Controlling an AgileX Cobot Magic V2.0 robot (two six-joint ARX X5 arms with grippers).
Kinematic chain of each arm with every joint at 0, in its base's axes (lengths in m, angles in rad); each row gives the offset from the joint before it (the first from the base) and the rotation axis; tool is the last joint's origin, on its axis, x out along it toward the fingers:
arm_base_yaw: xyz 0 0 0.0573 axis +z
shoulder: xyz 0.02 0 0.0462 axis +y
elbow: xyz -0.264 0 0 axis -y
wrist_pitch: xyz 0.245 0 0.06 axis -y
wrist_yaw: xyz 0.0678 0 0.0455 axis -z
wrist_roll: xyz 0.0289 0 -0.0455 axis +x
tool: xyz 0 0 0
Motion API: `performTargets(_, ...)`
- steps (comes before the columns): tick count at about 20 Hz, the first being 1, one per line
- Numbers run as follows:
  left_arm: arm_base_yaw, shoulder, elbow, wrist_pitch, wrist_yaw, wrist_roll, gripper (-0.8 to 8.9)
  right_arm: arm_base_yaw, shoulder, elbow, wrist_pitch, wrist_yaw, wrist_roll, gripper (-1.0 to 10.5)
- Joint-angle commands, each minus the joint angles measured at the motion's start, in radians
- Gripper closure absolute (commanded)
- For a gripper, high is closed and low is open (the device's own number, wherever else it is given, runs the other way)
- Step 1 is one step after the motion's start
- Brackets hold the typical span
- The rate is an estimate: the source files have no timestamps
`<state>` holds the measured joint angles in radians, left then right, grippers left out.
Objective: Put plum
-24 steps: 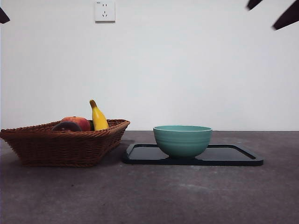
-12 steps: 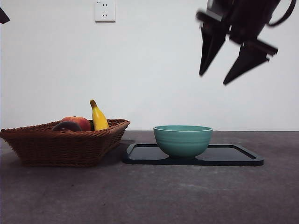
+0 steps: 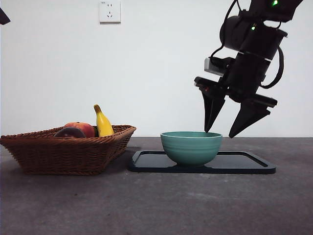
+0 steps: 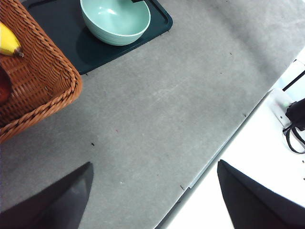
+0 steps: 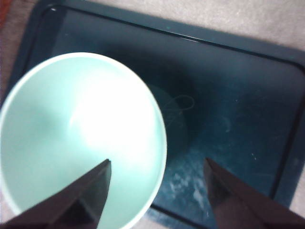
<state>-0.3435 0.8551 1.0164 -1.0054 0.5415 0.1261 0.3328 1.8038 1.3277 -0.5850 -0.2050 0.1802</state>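
The plum [image 3: 70,132] lies in the wicker basket [image 3: 63,154], toward the basket's front edge; you see only its dark top above the woven rim, the rest is hidden. Behind it and touching it sits a red-orange fruit [image 3: 83,128], also half hidden by the rim. A banana [image 3: 102,123] stands tilted behind both, its lower end out of sight inside the basket. In the left wrist view the basket is cut off at the frame edge, and you find only the banana's tip and a dark red sliver of fruit.

The right gripper [image 3: 223,132] hangs just above the right rim of the teal bowl [image 3: 191,147], with its 2 jaws spread wide and nothing between them. In the right wrist view one jaw tip lies over the bowl's interior and the other over the dark tray [image 5: 238,119]. The bowl stands on the left part of the tray, and its inside shows pale and bare. The left gripper [image 4: 152,195] hovers high over the table's near edge, jaws spread and holding nothing; in the front view it shows only as a black tip at the top left corner.

The table [image 3: 156,205] is grey and matt. The wall behind is white, with 1 socket [image 3: 109,11] high above the basket. The basket's right corner stands just beside the tray's left edge. You have open table in front of both.
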Motion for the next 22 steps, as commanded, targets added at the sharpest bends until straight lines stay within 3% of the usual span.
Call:
performTargets(1,-0.003,0.006,0.010,0.008,0.006,0.016,4.13,0.005,0.035,0.023,0.025,0.004,-0.008,6.4)
performTargets(7,-0.003,0.006,0.010,0.007,0.006,0.016,4.13,0.005,0.072,0.022,0.041,0.004,-0.007,7.1)
performTargets(10,-0.004,0.006,0.010,0.007,0.006,0.016,4.13,0.005,0.072,0.022,0.053,0.003,-0.008,8.9)
performTargets(12,-0.003,0.006,0.010,0.006,0.006,0.015,4.13,0.005,0.072,0.022,0.059,0.003,-0.008,9.3)
performTargets(16,-0.003,0.006,0.010,0.006,0.006,0.016,4.13,0.004,0.039,0.023,0.069,0.002,-0.008,9.3)
performTargets(22,-0.003,0.006,0.010,0.005,0.006,0.016,4.13,0.005,-0.185,0.023,0.020,0.009,-0.014,9.3)
